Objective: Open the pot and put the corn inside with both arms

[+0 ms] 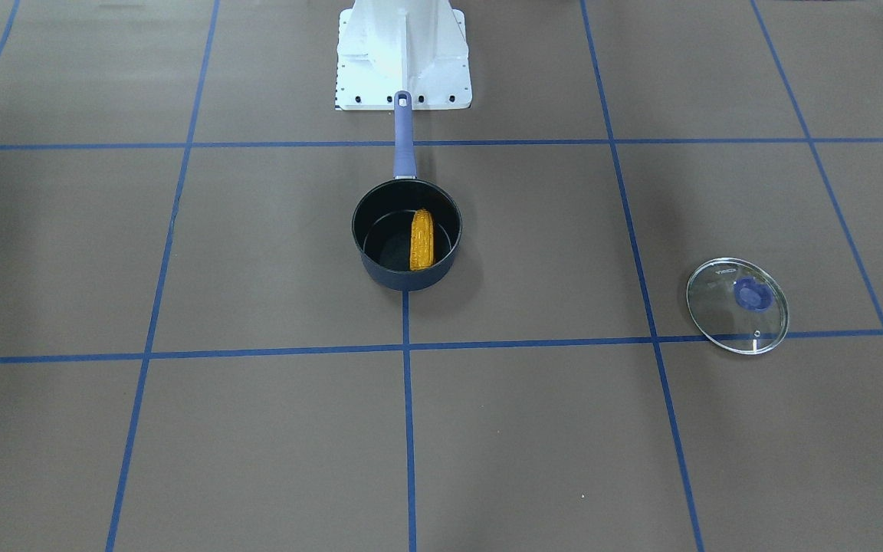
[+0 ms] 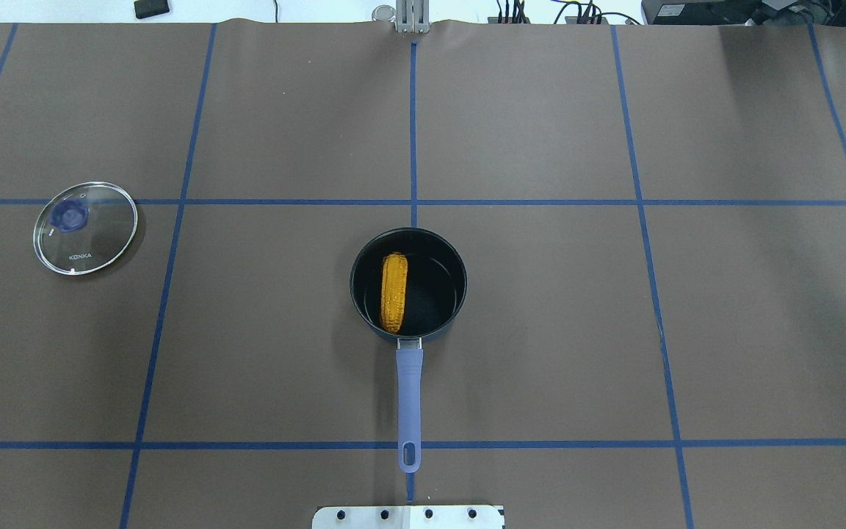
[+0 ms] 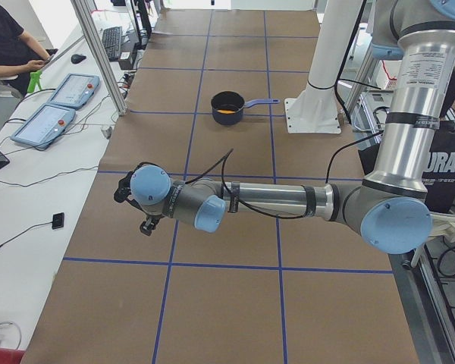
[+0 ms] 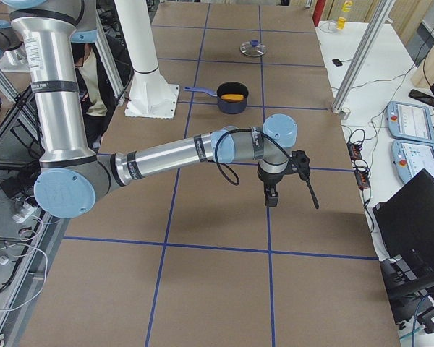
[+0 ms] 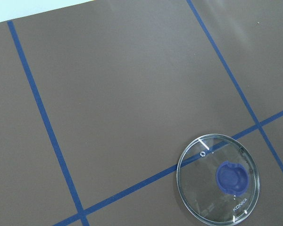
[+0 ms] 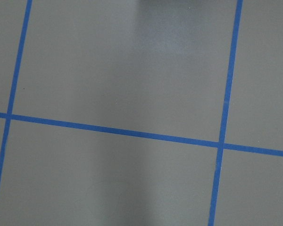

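Note:
The dark navy pot (image 1: 403,280) stands open at the table's middle, its purple-blue handle (image 2: 409,397) pointing at the robot base. The yellow corn (image 1: 421,239) lies inside it, also in the overhead view (image 2: 393,292). The glass lid (image 2: 85,228) lies flat on the table far to the robot's left, apart from the pot, and shows in the left wrist view (image 5: 218,186). My left gripper (image 3: 123,189) and right gripper (image 4: 307,184) show only in the side views, held above the table away from the pot; both are open.
The white base mount (image 1: 403,54) stands behind the pot handle. Blue tape lines grid the brown table. A side table with control tablets (image 3: 57,106) and a seated person (image 3: 7,45) lies beyond the far edge. The right wrist view shows only table and tape.

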Robot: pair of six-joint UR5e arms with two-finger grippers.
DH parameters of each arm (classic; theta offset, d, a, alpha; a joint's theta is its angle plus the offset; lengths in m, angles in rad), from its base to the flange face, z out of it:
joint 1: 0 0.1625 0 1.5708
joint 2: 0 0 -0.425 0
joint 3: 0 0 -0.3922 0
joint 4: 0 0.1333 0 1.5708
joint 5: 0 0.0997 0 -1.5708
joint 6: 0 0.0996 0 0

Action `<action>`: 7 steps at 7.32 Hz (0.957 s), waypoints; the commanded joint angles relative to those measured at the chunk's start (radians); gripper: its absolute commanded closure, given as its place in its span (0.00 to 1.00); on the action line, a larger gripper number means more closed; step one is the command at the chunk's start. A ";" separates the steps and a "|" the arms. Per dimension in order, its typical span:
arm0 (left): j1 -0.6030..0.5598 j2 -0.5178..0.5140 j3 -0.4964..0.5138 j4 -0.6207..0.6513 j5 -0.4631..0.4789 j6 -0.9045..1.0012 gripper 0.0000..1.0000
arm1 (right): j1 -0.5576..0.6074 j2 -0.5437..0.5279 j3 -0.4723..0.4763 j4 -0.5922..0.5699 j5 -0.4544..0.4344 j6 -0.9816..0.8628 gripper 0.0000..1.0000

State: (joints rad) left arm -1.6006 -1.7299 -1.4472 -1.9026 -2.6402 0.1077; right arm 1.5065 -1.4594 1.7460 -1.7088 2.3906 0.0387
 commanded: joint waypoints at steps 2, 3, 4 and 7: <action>-0.007 -0.013 -0.001 0.020 0.000 -0.002 0.03 | 0.034 -0.004 -0.005 0.020 -0.004 -0.003 0.00; -0.007 -0.016 -0.002 0.023 0.000 -0.003 0.03 | 0.034 -0.004 -0.017 0.053 -0.004 0.001 0.00; -0.007 -0.031 -0.004 0.034 0.000 -0.003 0.03 | 0.034 -0.013 -0.019 0.055 -0.004 0.001 0.00; -0.010 -0.033 -0.004 0.034 -0.001 -0.002 0.03 | 0.035 -0.013 -0.019 0.055 -0.005 0.006 0.00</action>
State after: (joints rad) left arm -1.6112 -1.7604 -1.4510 -1.8690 -2.6413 0.1057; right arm 1.5410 -1.4748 1.7280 -1.6543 2.3876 0.0371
